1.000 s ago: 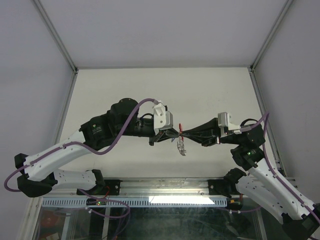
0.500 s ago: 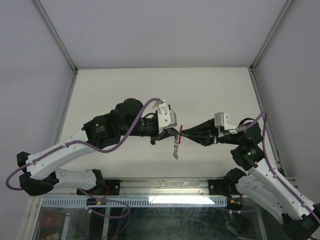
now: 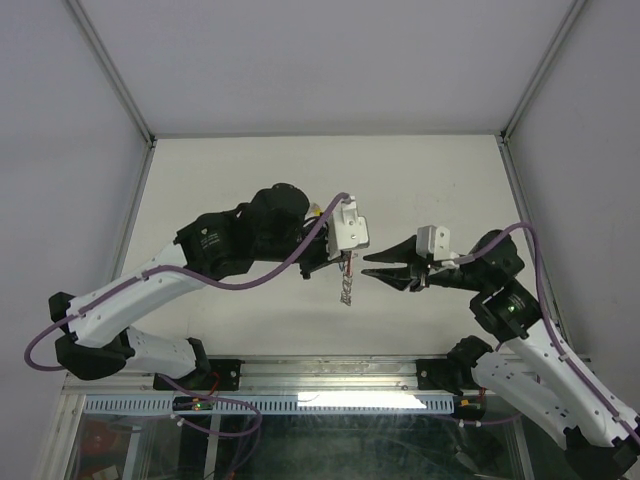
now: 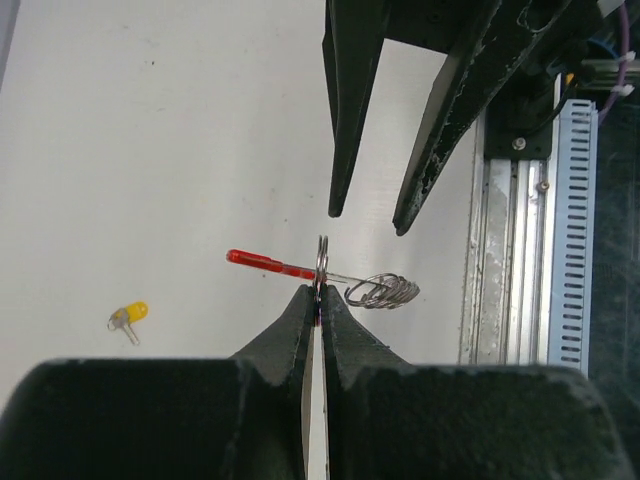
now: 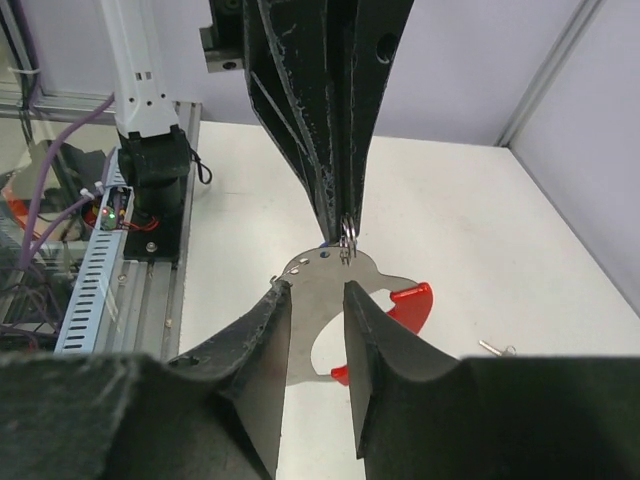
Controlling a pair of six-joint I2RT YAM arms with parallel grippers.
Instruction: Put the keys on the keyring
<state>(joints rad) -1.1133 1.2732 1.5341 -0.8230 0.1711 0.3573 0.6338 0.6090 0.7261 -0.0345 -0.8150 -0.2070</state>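
Left wrist view: the left gripper (image 4: 318,297) has its two black, tapering fingers pressed flat together, pinching the thin silvery ring of the keyring (image 4: 322,266), which stands edge-on just above the tips. The red tab (image 4: 254,259) sticks out to one side as a slim, glossy bar. On the other side the short metal chain (image 4: 382,291) shows as a bunch of bright loops. The whole keyring is held in the air above the matte white table (image 4: 150,140).

The right gripper (image 4: 367,220) points at it from the opposite side. Its scuffed black fingers are spread with a clear gap between them, holding nothing, and their tips are close to the ring but apart from it.

A yellow-headed key (image 4: 128,317) with a small metal blade lies on the table, well apart from the keyring.

From the top external view, the chain hangs straight down from the left gripper's tips.
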